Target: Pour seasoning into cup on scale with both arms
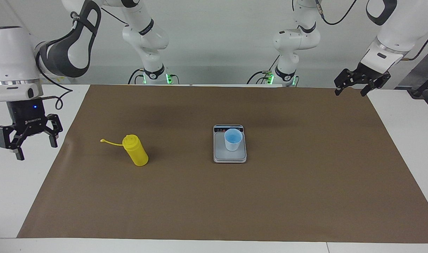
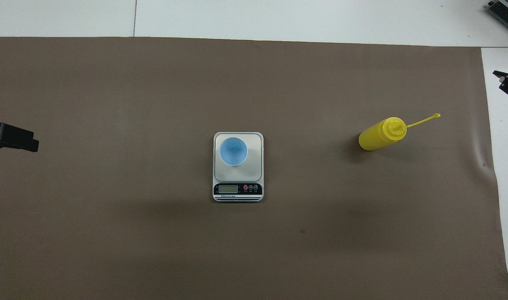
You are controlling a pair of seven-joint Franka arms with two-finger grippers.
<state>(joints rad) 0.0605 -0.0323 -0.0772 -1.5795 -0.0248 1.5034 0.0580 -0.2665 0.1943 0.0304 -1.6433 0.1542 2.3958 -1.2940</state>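
We see a flat, rectangular silver-grey scale (image 1: 229, 144) lying near the middle of a matte brown paper sheet (image 1: 305, 182) that covers most of the white table (image 1: 10, 196). Its smooth grey weighing plate carries a small, tapered light-blue plastic cup (image 1: 233, 139), standing upright and open at the top, while the narrow black display strip with its buttons sits at the end nearer to the robots. Well apart from the scale, toward the right arm's end of the table, stands the seasoning (image 1: 135, 150), a glossy yellow cylindrical squeeze bottle with a domed nozzle top; its thin yellow cap strap (image 1: 111, 141) sticks out sideways toward the table's edge. We find the right gripper (image 1: 28, 144) hanging in the air over the bare white tabletop just off the paper's edge, its black fingers spread apart and holding nothing. The left gripper (image 1: 361, 84) hangs raised over the paper near the middle of its edge at the left arm's end, its jaws likewise apart and empty.
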